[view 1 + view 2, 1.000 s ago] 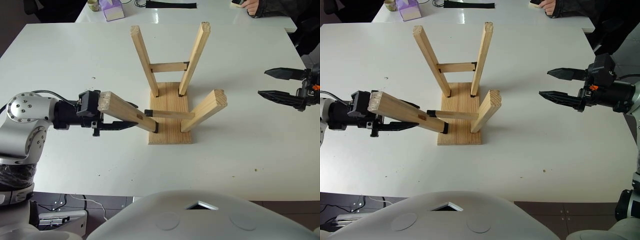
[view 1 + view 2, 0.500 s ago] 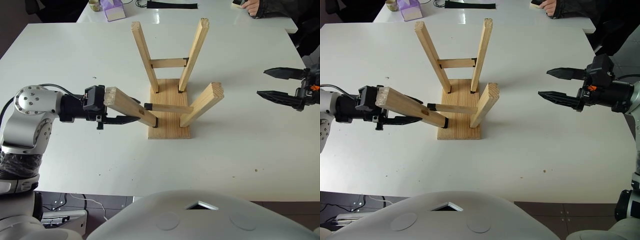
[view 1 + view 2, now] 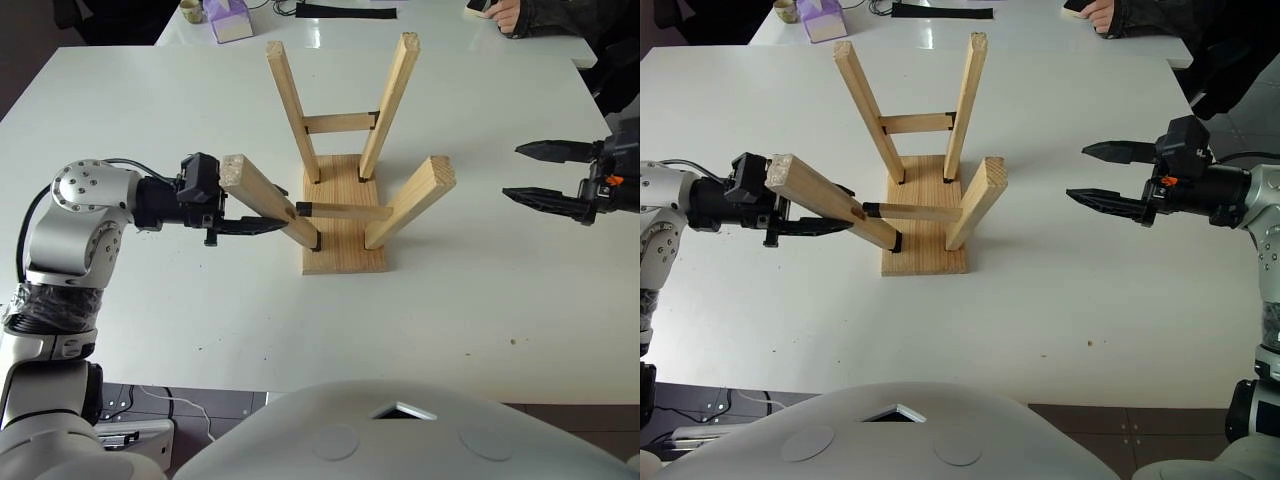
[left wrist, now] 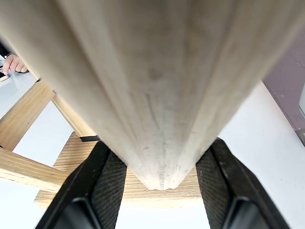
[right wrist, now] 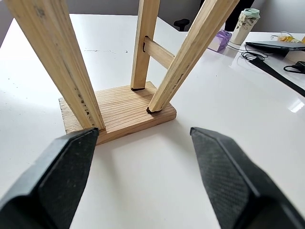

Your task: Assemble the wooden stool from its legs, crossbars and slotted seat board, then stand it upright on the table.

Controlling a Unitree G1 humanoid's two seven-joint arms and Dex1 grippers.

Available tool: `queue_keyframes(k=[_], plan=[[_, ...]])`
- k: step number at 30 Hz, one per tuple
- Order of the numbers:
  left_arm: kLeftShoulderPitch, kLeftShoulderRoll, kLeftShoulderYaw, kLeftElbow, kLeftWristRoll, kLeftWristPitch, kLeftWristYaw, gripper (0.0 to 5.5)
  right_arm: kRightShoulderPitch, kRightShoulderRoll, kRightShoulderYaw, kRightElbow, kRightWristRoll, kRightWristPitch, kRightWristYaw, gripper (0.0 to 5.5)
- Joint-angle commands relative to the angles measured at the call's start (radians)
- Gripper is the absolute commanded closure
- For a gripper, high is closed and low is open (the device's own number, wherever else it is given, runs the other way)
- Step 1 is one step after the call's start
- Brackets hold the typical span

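Pale wood stool upside down, near legs splayed outward.

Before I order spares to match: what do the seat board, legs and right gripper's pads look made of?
Seat board, leg: pale, bare-looking wood, grain lines showing. Right gripper pads: matte black, finely pebbled, probably rubber or plastic.

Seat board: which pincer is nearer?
Left. The left pincer grips the near-left leg right beside the seat board's left edge; the right pincer hangs open, well off to the board's right, touching nothing.
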Motion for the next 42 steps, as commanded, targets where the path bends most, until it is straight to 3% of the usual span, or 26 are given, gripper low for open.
queue_keyframes(k=[1, 16, 42], plan=[[0.039, -0.009, -0.074, -0.026, 0.046, 0.069, 0.004, 3.45, -0.016, 0.0, 0.005, -0.016, -0.005, -0.007, -0.004, 1.95], [-0.011, -0.031, -0.19, -0.068, 0.155, 0.099, 0.11, 3.45, -0.048, 0.033, 0.032, -0.018, -0.011, -0.022, -0.019, 1.95], [0.008, -0.064, -0.152, -0.129, 0.092, 0.088, 0.163, 3.45, -0.1, 0.067, 0.057, 0.015, -0.04, -0.048, -0.048, 1.95]])
